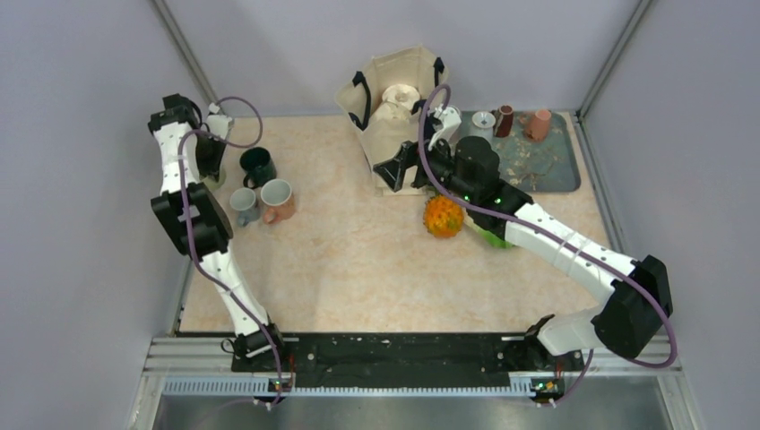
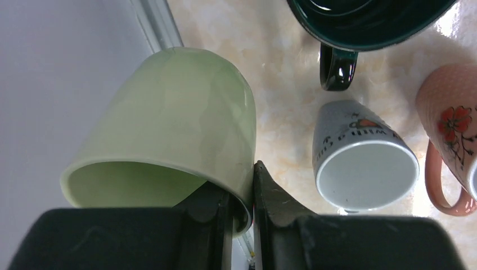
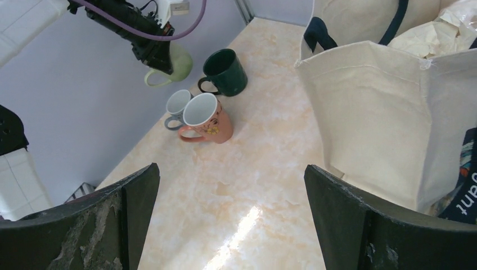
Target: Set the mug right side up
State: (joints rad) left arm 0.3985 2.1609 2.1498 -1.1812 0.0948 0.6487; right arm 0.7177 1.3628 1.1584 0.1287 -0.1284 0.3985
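Green mug [image 2: 180, 107] aslant, mouth toward the left tool [image 2: 243, 187], rim in its pinch, base away; right tool [image 3: 230, 174] spread wide

The mug [image 3: 179, 61] is left of three cups [image 3: 205, 115].

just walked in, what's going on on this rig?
The left end effector is shut on the rim of a light green mug, holding it tilted near the far left edge of the table. A dark green mug, grey mug and pink mug stand upright beside it. The right end effector hangs open by the cloth bag.
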